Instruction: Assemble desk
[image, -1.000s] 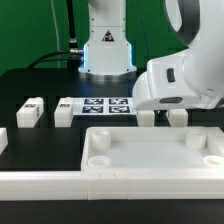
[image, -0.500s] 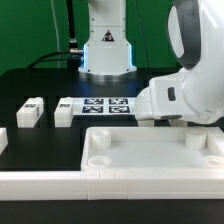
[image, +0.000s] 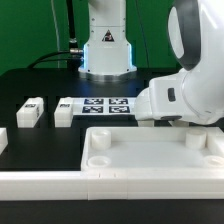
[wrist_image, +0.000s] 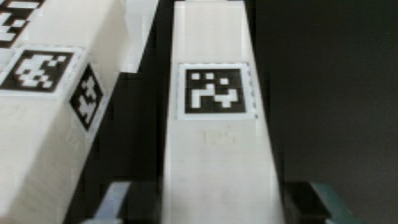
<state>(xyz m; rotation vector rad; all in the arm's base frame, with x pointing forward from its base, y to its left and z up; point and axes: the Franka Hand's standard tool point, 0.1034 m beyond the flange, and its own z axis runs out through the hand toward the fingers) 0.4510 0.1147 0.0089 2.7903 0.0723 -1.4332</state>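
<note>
The gripper (wrist_image: 222, 207) is closed, its fingers (wrist_image: 118, 205) gripping either side of a long white tagged leg (wrist_image: 217, 130), so it is held. A second leg (wrist_image: 54, 85) lies just beside it. In the exterior view the arm (image: 190, 90) bends low and hides the fingers. Taking the tabletop (image: 150, 157) as clock centre, the arm sits at 1 o'clock, the marker board (image: 105, 105) at 11, and a third leg (image: 30, 112) and a fourth leg (image: 65, 112) near 10. The tabletop lies flat, and the sockets that show are empty. The step appears to be picking up a leg. Next, the jaws likely need to lift it clear of its neighbour.
</note>
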